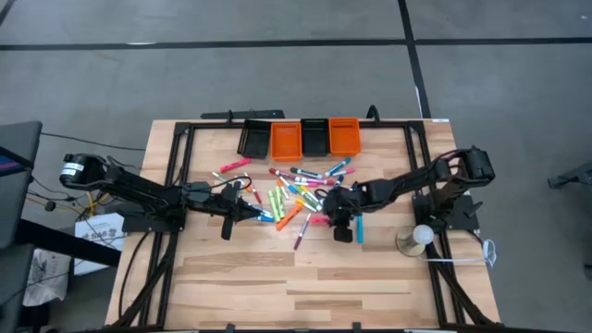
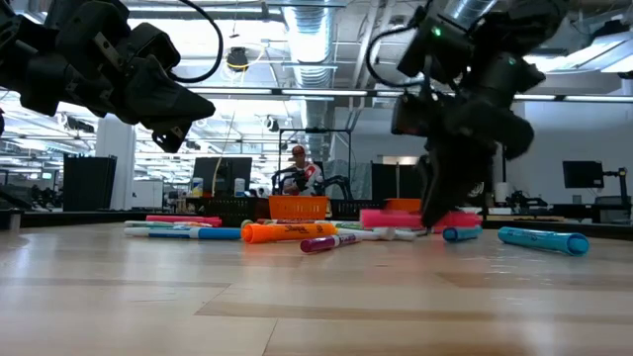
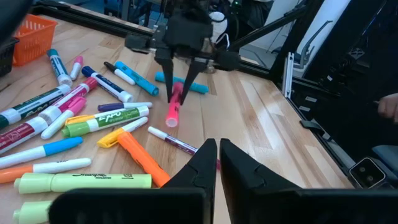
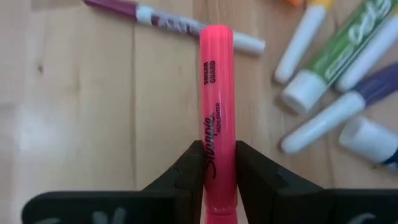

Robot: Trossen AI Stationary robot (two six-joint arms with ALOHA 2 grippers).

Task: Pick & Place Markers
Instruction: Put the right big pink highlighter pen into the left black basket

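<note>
Markers (image 1: 294, 192) mostly remain scattered mid-bench (image 1: 305, 287); right gripper (image 4: 217, 168) jaws pinch a pink marker (image 4: 217, 106); left gripper (image 3: 217, 163) jaws pressed together, empty.

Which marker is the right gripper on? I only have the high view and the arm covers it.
Observer: The right gripper is shut on a pink highlighter, fingers on either side of its barrel.
Operator: Is it off the table yet?
Observer: From the low view it is, just barely; the highlighter looks a little higher than the other markers.
Operator: And the left gripper?
Observer: The left gripper is shut with nothing between its fingers, above the table near an orange highlighter.
</note>
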